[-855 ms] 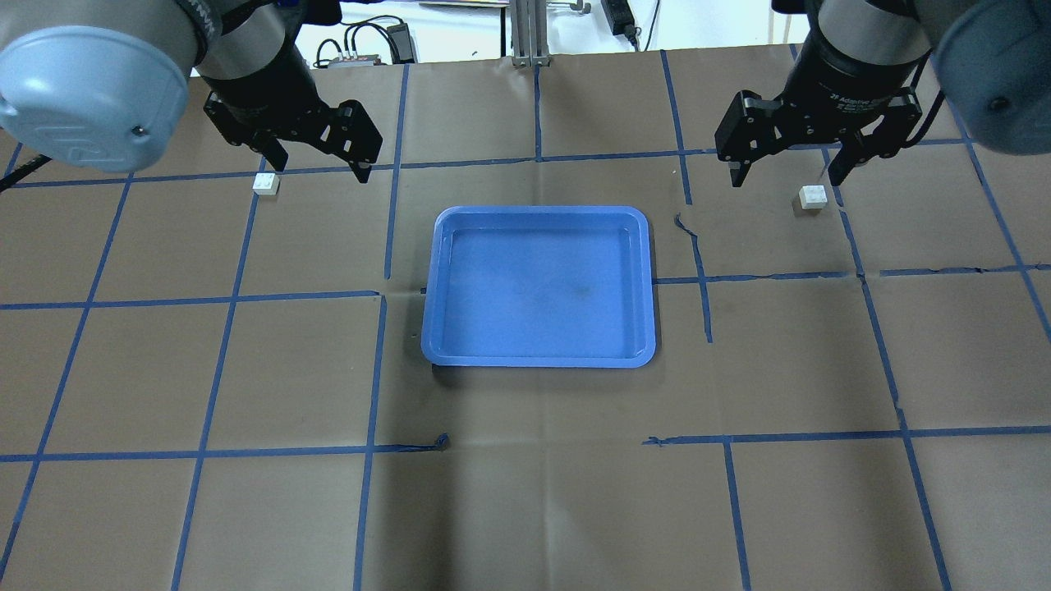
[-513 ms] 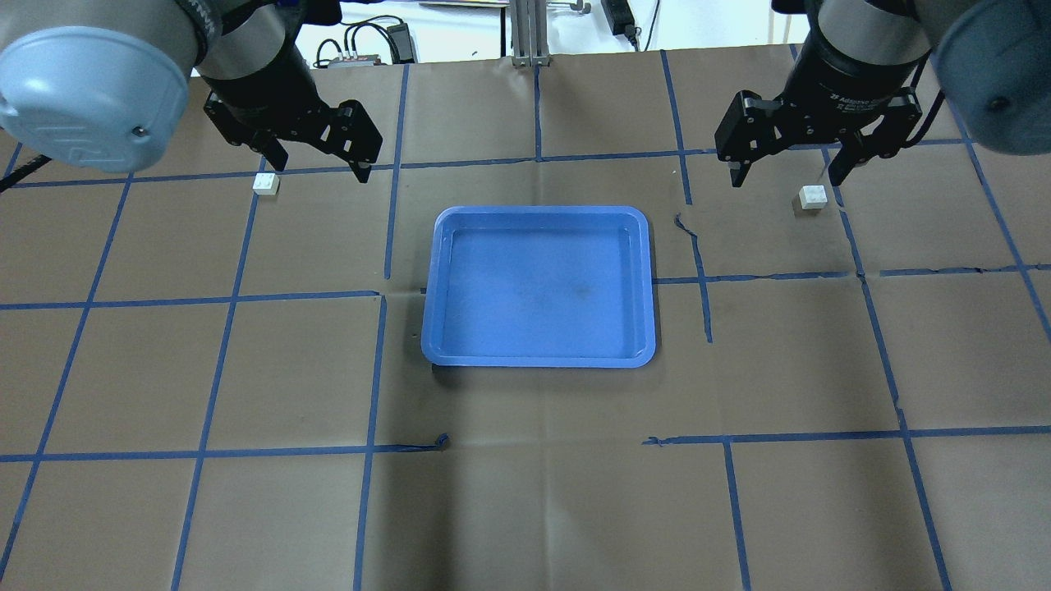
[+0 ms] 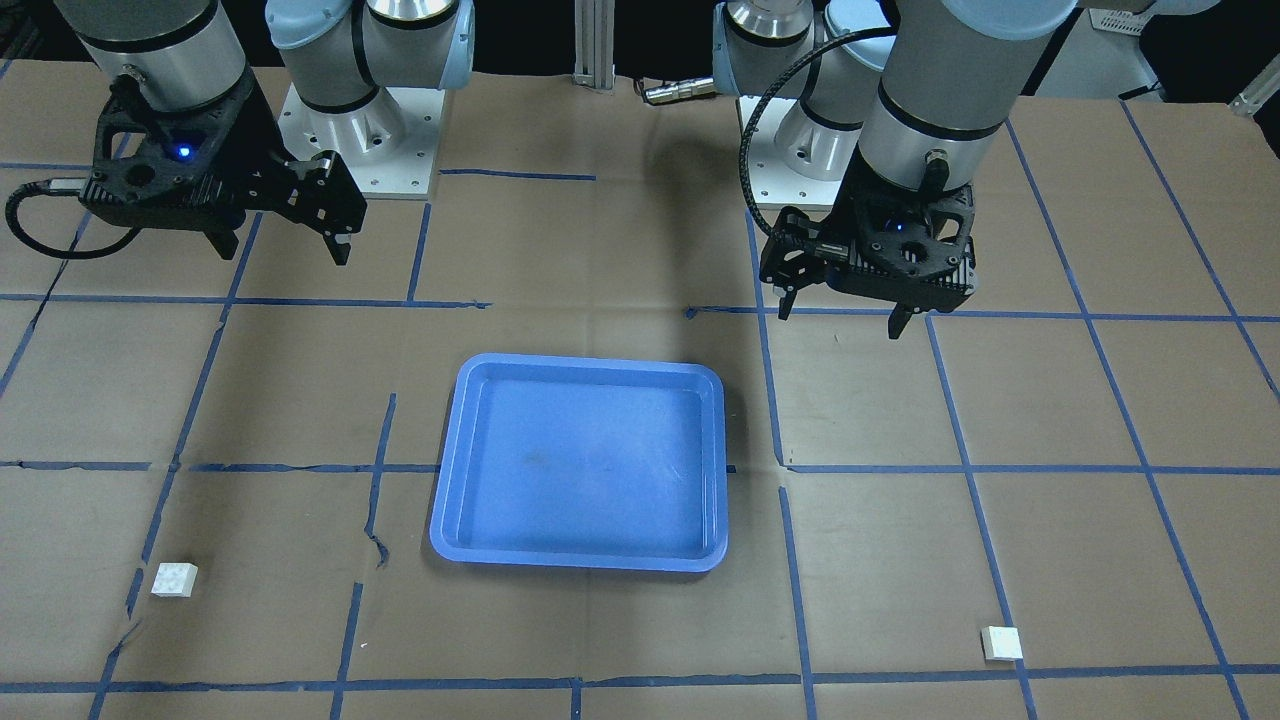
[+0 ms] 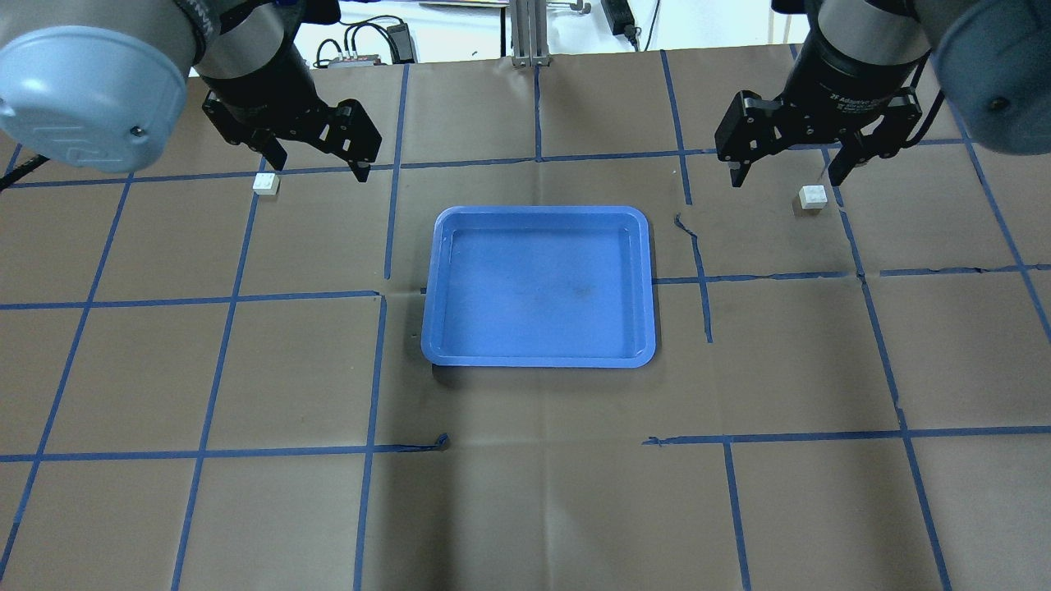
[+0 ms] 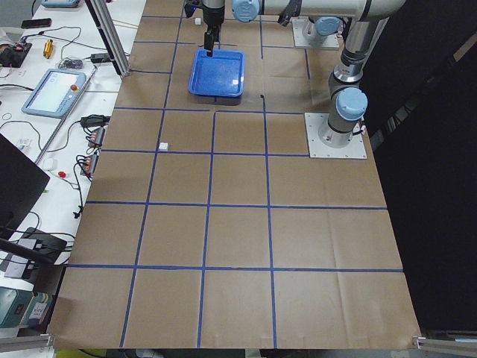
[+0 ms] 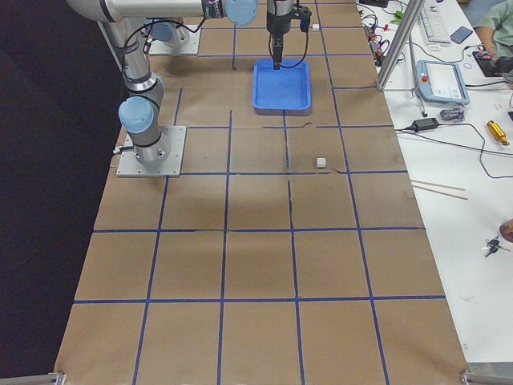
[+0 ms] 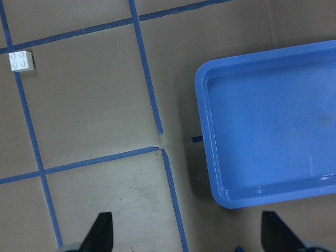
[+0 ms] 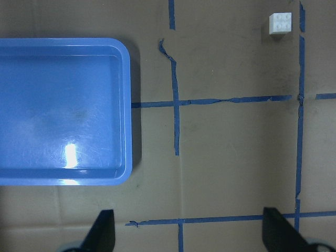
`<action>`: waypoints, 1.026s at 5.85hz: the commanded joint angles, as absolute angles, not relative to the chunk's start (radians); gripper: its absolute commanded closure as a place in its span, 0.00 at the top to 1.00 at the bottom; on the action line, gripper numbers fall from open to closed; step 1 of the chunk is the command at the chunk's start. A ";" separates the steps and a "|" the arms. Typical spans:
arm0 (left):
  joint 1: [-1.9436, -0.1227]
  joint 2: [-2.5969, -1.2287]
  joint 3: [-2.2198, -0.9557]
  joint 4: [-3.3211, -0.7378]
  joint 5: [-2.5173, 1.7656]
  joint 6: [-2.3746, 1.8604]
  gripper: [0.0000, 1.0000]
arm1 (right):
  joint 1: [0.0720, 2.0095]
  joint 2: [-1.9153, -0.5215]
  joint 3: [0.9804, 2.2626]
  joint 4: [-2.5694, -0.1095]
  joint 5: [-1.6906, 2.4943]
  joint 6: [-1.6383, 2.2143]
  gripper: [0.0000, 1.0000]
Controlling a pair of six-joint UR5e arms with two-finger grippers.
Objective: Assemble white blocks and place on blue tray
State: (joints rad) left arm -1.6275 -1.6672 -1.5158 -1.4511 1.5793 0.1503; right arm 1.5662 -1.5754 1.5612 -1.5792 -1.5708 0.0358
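The blue tray [image 4: 538, 212] lies mid-table, empty; it also shows in the front view [image 3: 590, 362]. One white block [image 4: 265, 184] sits on the paper to the tray's far left, seen too in the left wrist view [image 7: 21, 61] and the front view [image 3: 1002, 643]. The other white block [image 4: 812, 197] sits to the tray's far right, also in the right wrist view [image 8: 281, 23] and the front view [image 3: 174, 579]. My left gripper [image 4: 318, 167] [image 3: 840, 320] and right gripper [image 4: 787, 180] [image 3: 286, 253] hang open and empty, high above the table, apart from both blocks.
Brown paper with a blue tape grid covers the table. Both robot bases stand at the near edge [image 3: 345, 120]. Cables, a pendant and tools lie on the white benches beyond the table's far edge [image 6: 442, 80]. An aluminium post [image 4: 525, 33] stands at the far middle.
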 commanded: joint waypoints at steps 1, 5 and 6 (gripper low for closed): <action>-1.626 -1.666 -1.516 -1.451 1.580 0.150 0.99 | 1.566 -1.580 1.551 -1.578 -1.571 0.029 1.00; -1.628 -1.664 -1.514 -1.451 1.578 0.150 0.99 | 1.565 -1.583 1.565 -1.577 -1.588 -0.399 1.00; -1.628 -1.663 -1.514 -1.451 1.578 0.150 0.99 | 1.559 -1.585 1.566 -1.578 -1.635 -0.602 1.00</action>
